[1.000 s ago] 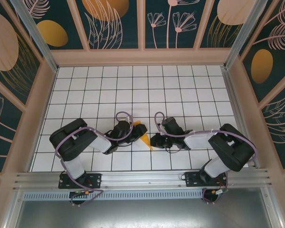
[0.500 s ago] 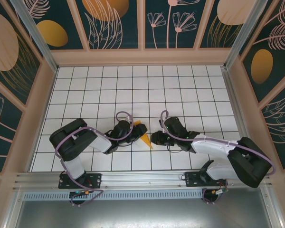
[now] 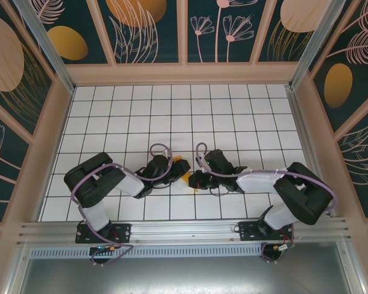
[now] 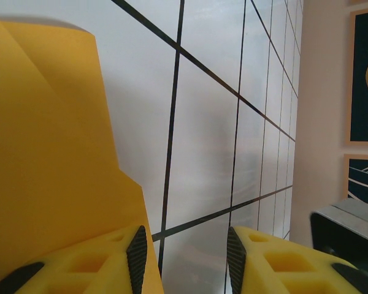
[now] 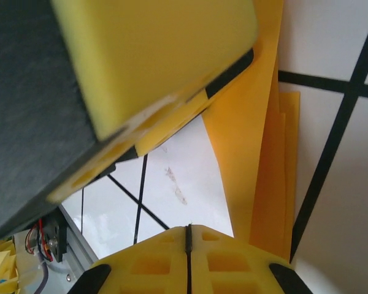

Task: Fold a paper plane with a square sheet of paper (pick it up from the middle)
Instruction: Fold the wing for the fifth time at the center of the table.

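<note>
Sheet of paper: part-folded, with several layers stacked along one edge. It lies on the tiled table near the front middle, between the two grippers.

Left gripper: released, jaws apart with bare table between them, one finger right at the paper's edge.

Right gripper: clenched, tips meeting, with paper running under one finger. Cannot tell whether any layer is pinched.

Risks, as judged:
- The layers look loose, so a sideways drag by the closed tips could skew the crease or crumple the thin sheet.
- With nothing gripping it, the fold may spring open.
- The grippers sit very close together, so a careless move could knock them into each other.
</note>
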`<state>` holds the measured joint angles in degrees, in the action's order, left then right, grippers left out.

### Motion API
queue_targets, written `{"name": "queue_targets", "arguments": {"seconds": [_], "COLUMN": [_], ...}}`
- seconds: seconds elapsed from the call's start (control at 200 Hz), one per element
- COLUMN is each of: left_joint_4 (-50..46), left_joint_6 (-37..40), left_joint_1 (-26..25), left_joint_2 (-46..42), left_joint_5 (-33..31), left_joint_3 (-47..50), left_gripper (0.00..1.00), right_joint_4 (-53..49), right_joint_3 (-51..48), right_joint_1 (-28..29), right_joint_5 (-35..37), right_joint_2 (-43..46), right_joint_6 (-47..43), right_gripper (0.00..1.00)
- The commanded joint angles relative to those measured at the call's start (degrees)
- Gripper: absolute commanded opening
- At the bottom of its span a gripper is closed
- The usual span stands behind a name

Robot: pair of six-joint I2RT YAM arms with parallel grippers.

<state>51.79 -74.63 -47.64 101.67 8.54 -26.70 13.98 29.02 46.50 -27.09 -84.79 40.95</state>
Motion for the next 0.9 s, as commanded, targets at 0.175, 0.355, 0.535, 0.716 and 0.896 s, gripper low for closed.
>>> {"name": "queue_targets", "arguments": {"seconds": [0.175, 0.355, 0.535, 0.716, 0.896], "left_joint_4": [-6.6, -6.6, -7.0, -7.5, -7.7], "left_joint_6": [0.8, 0.5, 0.4, 0.1, -0.3], "left_joint_1": [0.5, 0.5, 0.5, 0.4, 0.4], "left_joint_2": [1.8, 1.9, 1.8, 2.0, 2.2], "left_joint_5": [-2.1, -2.6, -2.9, -3.3, -3.4], "left_joint_3": [0.1, 0.3, 0.4, 0.4, 0.6], "left_gripper": [0.42, 0.42, 0.41, 0.41, 0.40], "right_joint_4": [-2.8, -0.8, 1.1, -2.8, -2.7], "right_joint_3": [-0.1, -3.9, -5.0, -4.5, -6.6], "right_joint_1": [0.0, -0.9, -1.1, -1.1, -0.9], "right_joint_5": [2.7, 2.3, -0.4, 1.1, 1.2], "right_joint_2": [-4.9, -4.9, -3.0, 0.2, -0.1], "right_joint_6": [-0.4, 1.4, 2.4, 1.9, 2.7], "right_gripper": [0.06, 0.06, 0.07, 0.07, 0.09]}}
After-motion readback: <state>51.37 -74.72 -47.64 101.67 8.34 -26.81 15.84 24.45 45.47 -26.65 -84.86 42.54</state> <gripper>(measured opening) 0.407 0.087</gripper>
